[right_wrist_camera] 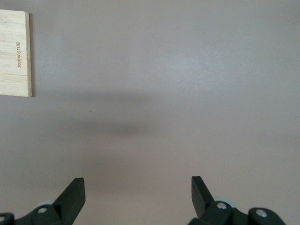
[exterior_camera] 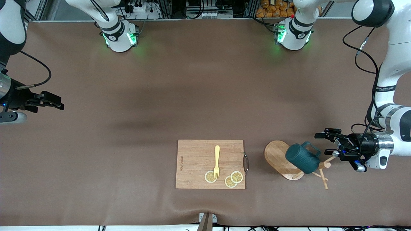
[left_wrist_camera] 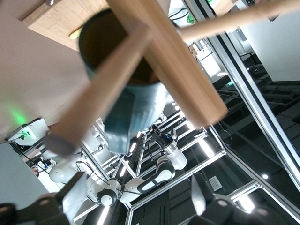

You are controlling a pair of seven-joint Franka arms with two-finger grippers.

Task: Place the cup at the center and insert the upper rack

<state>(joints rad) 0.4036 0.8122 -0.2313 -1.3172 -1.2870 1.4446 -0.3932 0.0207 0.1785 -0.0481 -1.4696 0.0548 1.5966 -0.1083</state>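
Dark teal ribbed mug (exterior_camera: 301, 158) hung on upright light wooden mug tree (exterior_camera: 282, 158) on brown bench mat (exterior_camera: 192, 96), left gripper (exterior_camera: 329, 143) spread wide beside its pegs, right gripper (exterior_camera: 53, 101) waiting spread wide over the mat's right-arm end, shelving along the bench's robot-side edge.

You're looking at two glossy white arms with rounded shells and black joint bands, each base lit green. Loose black cables loop along both. The left gripper (exterior_camera: 329, 143) is black with a small blue light on a silver wrist collar; the right gripper (exterior_camera: 57, 101) is black too, its fingers (right_wrist_camera: 73, 194) wedge-shaped with silver screws.
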